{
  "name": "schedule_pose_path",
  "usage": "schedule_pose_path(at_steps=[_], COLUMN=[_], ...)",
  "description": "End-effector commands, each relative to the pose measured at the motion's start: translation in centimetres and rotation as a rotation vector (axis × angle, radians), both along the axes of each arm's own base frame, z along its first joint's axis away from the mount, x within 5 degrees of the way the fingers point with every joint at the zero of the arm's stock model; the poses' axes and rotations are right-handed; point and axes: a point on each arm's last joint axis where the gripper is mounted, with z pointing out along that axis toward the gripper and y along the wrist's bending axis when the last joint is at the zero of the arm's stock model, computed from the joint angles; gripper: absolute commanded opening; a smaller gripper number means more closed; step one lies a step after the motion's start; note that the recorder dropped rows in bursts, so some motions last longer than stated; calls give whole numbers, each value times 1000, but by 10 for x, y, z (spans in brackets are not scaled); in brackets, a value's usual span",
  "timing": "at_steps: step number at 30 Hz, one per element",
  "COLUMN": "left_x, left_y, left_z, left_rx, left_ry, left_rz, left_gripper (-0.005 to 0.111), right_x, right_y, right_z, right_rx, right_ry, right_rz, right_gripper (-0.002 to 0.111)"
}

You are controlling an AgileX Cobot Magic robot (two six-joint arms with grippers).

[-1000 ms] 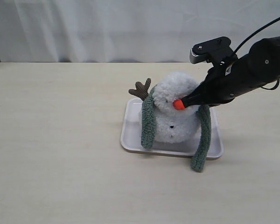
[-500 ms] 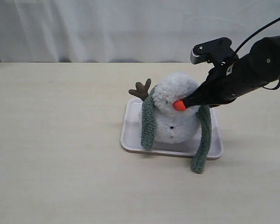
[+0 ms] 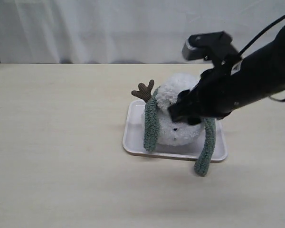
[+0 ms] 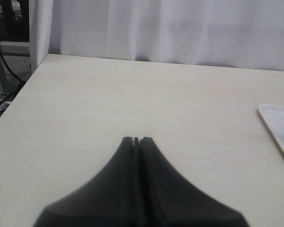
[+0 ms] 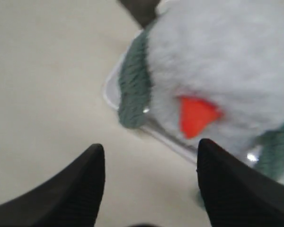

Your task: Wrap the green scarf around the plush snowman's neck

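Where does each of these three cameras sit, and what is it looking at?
Exterior view: off the arms, looking at the plush snowman, green scarf and tray, curtain behind; right arm shows.
Left wrist view: on that wrist, looking over the shut left end effector across the table.
Right wrist view: on that wrist, looking past the open right end effector at the orange nose.
Shared: all three show the tray.

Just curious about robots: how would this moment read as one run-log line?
right gripper open, facing plush snowman | left gripper shut | green scarf draped, both ends hanging uncrossed
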Motion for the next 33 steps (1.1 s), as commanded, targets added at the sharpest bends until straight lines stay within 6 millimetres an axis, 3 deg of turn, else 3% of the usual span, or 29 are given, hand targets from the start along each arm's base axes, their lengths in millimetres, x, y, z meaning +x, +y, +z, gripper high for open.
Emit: schedule_pose_path(at_steps=[1,3,6,9,16,22,25,32,33], left_x=[0,0,0,0,0,0,0,0,0], left_y=[0,0,0,0,0,0,0,0,0], left_z=[0,0,0,0,0,0,0,0,0], left_rx=[1,1,1,1,1,1,1,1,1], left_ry=[-11,-11,-11,-11,-11,-11,-11,-11,-11], left_rz=[0,0,0,0,0,0,0,0,0], left_gripper=[0,0,0,0,0,0,0,0,0], right_x=[-20,-15,-4,6,31,37,38,38,38], right_y=[30,36,42,47,62,65,65,65,65], right_z=[-24,-37,-64,-91,-115,-126,-126,-126,-126], right_rx=[61,64,40,5,29,27,29,3,2], right_ry=[-89,-112,-72,-30,-37,-31,-38,-70,-68], right_rz=[41,33,4,-5,-68,-82,-84,-38,-37], right_gripper=[56,57,69,69,69,67,55,7,4])
